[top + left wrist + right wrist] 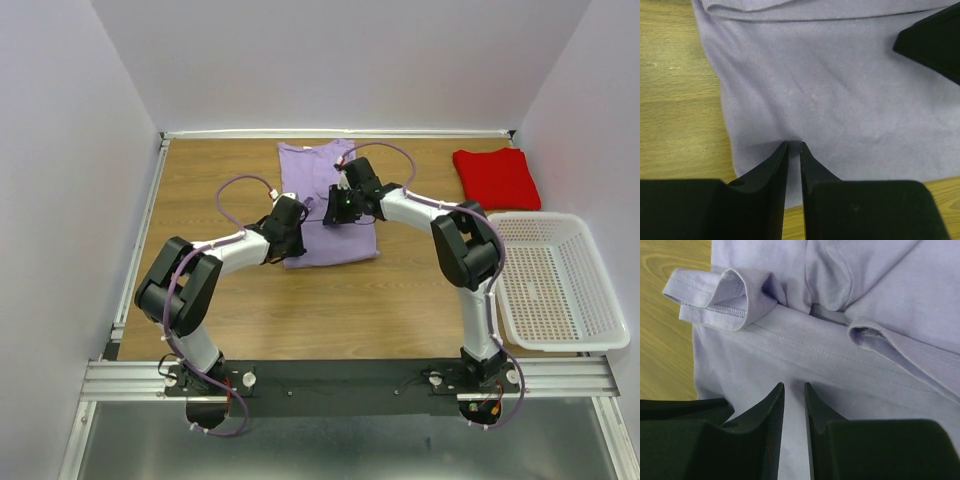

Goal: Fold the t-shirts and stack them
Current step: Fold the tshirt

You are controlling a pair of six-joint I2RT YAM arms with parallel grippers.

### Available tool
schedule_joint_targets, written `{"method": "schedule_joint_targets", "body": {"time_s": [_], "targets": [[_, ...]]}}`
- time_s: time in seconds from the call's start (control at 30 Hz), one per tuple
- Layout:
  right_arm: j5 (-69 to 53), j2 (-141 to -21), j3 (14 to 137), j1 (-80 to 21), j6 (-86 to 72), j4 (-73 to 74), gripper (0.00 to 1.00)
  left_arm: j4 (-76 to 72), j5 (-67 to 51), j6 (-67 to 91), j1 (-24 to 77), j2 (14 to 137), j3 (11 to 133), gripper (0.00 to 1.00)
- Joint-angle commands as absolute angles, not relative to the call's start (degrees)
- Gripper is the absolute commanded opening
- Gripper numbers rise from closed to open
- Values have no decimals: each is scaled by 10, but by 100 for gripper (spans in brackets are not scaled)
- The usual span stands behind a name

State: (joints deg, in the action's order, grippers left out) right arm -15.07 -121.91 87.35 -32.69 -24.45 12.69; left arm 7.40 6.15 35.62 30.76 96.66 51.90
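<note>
Logged both grippers tips-down on lavender shirt (305, 175), laid out at far middle of table (400, 300).
Saw left gripper (793, 144) at shirt's near left corner, close to the edge, fingers nearly pressed together with only a thin slit; couldn't tell if cloth was pinched. Saw right gripper (794, 385) further up the shirt, just short of a folded-in hemmed sleeve (710, 300), fingers likewise almost together, narrow gap, grip on fabric unclear. Spotted red shirt (497, 178) folded at far right corner, well apart from lavender one, just beyond white basket (545, 218) at right edge.
</note>
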Motion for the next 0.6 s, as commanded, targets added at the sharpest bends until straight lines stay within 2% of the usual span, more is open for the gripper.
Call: {"method": "schedule_joint_targets", "body": {"time_s": [0.0,0.3,0.57], "targets": [[-177,-1242,869,-330,-247,94,29,67,47,359,310,989,499,22],[-98,-1283,907,-319,-204,95,28,64,31,349,310,990,491,22],[-69,-1351,1069,-287,-159,95,29,72,21,339,309,974,481,22]]}}
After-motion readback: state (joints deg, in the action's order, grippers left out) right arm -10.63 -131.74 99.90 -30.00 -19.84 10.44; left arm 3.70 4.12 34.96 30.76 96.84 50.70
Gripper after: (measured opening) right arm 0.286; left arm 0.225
